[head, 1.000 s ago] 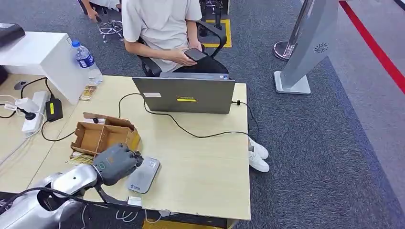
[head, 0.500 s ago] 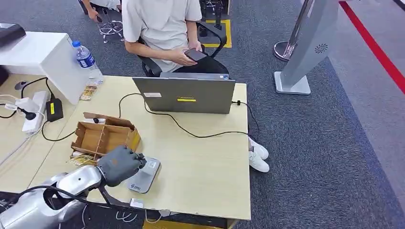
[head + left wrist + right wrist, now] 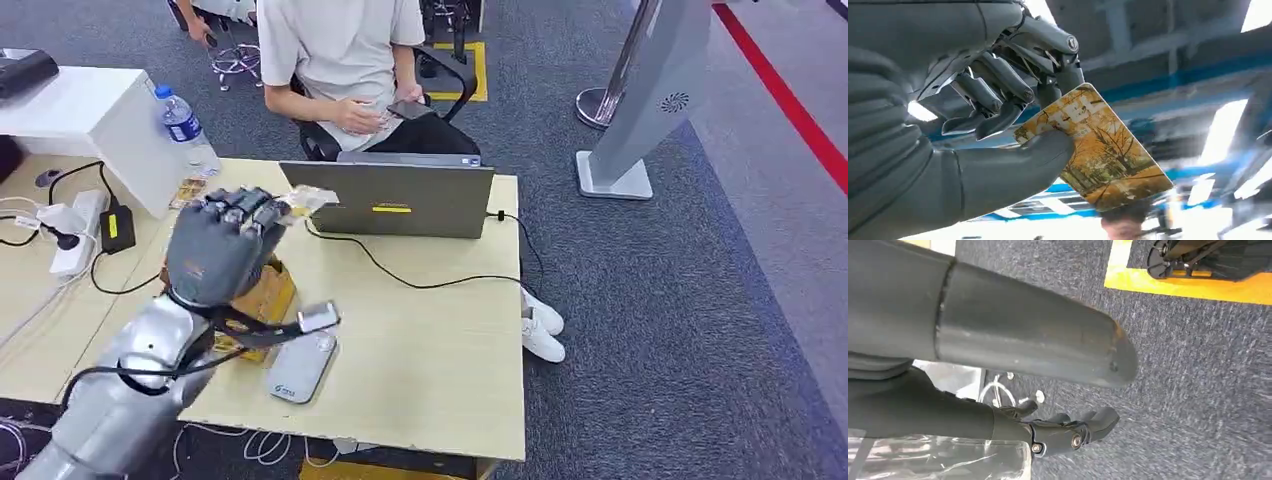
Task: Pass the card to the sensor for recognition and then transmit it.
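While raised, left hand [image 3: 215, 252] pinches card [image 3: 1095, 147].

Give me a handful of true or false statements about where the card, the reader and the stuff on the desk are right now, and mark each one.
1. The left hand holds the card between thumb and fingers. True.
2. The card lies flat on the grey sensor. False: the card is lifted well above the desk, up near the laptop, and nothing lies on the sensor.
3. The laptop's lid is closed flat. False: it stands open, its back toward the robot.
4. A water bottle stands upright beside the white box. True.
5. The person behind the desk is reaching out for the card. False: seated, both hands at a phone.
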